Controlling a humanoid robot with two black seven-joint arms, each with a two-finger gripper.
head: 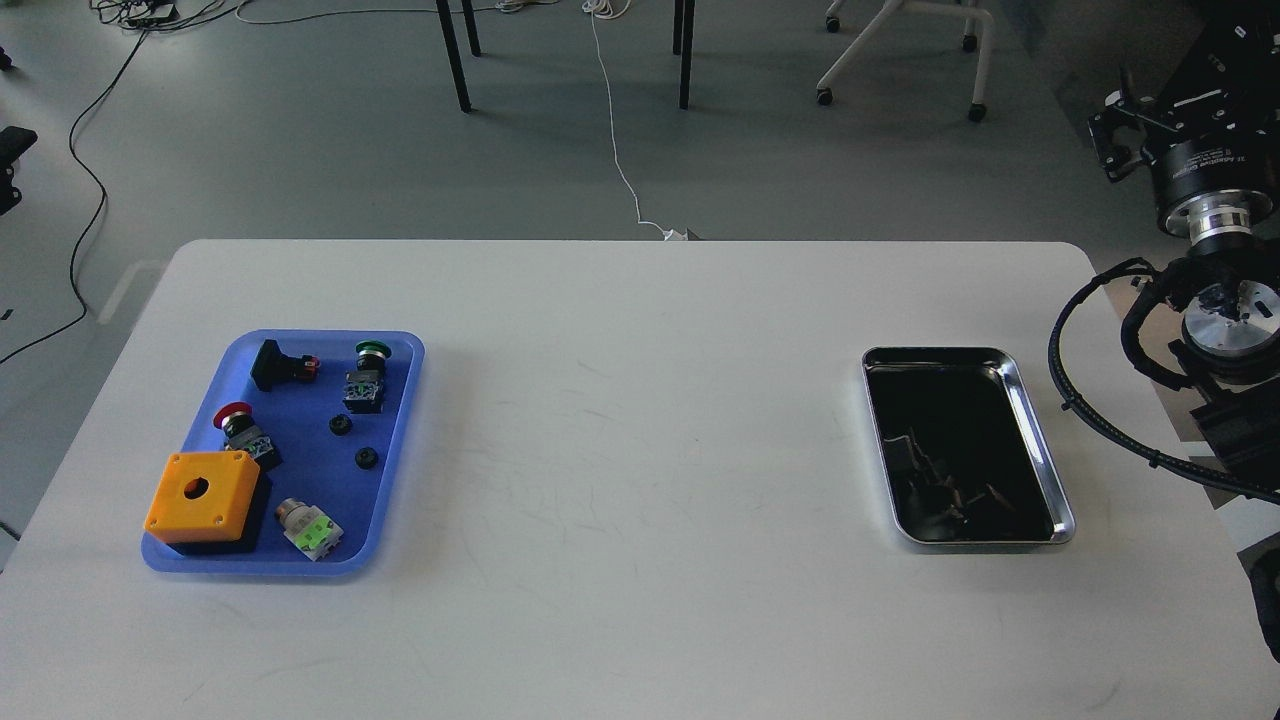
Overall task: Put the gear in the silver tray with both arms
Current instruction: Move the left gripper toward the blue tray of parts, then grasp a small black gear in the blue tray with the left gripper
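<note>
I am looking at a task that appears not yet begun: the silver tray (pixel 1036 440) is showing only dark reflections inside, and nothing I can make out is lying in it. The two small black gears (pixel 340 425) are sitting in the blue tray (pixel 405 420), among push-button switches and an orange button box (pixel 200 493), far across the white table (pixel 620 400) from my right arm. The right gripper (pixel 1120 135) is hanging off the table's far right corner, beyond the silver tray; it is dark and small, so I cannot tell how wide its fingers are standing, and it seems to be touching nothing. I cannot tell whether my left gripper is showing. Picking, handover and placing all remain.
</note>
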